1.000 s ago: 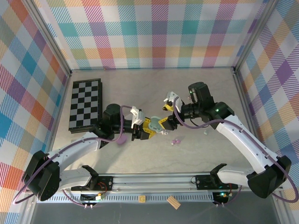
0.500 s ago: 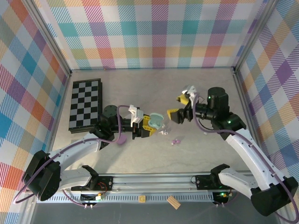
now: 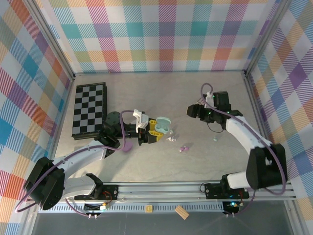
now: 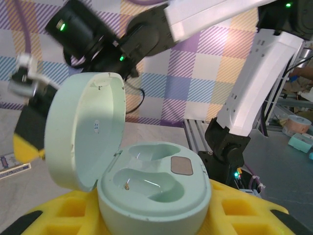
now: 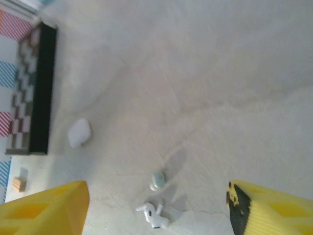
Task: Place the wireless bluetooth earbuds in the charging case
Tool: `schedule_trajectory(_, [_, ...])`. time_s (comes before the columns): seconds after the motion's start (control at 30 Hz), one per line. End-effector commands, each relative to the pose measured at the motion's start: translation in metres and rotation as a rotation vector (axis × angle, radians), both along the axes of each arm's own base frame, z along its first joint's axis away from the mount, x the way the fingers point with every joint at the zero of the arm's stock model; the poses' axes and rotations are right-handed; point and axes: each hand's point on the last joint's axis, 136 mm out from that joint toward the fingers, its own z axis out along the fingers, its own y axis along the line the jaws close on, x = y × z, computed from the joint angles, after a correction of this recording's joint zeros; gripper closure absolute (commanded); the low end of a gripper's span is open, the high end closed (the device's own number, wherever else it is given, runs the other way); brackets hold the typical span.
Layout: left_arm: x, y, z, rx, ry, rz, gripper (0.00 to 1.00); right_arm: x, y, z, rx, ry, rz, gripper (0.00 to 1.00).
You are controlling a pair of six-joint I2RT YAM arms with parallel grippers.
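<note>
Left claw (image 3: 157,131) is closed on the mint-green charging case (image 3: 164,125). Its yellow pads (image 4: 54,215) pinch the base from either side and hold it above the table (image 3: 161,93), near the middle. From the left wrist the case stands open. The lid (image 4: 80,129) is swung up and back to the left, and the base faces up with two moulded wells and a small brownish square patch beside them. Both wells look hollow; a tiny glint in the nearer one is too small to identify.

The right claw (image 5: 157,203) gapes wide with nothing between its two yellow fingers (image 5: 46,208). It hangs over the table to the right of the case, well apart from it.

The whitish earbuds (image 3: 172,138) lie together on the bare table, just right of the held case and a little nearer the arm bases. A lilac earbud (image 3: 184,148) lies near them, slightly farther right and nearer again. All of them are outside the case and touch neither claw. A chessboard (image 3: 89,108) lies flat at the far left of the table.
</note>
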Motion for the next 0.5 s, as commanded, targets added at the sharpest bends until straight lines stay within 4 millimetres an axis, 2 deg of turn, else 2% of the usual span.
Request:
schedule_trajectory(0.0, [-0.001,0.0,0.005,-0.026,-0.028,-0.014,0.62,-0.009,0.022,-0.027,0.081,0.132,0.023,0.32])
schedule_trajectory(0.23, [0.004,0.002,0.004,-0.042,-0.032,0.03,0.62,-0.006,0.06,-0.068,0.099,0.207,0.066,0.35])
schedule_trajectory(0.47, [0.007,0.003,0.005,-0.051,-0.038,0.055,0.62,-0.009,0.086,-0.091,0.056,0.251,0.115,0.38])
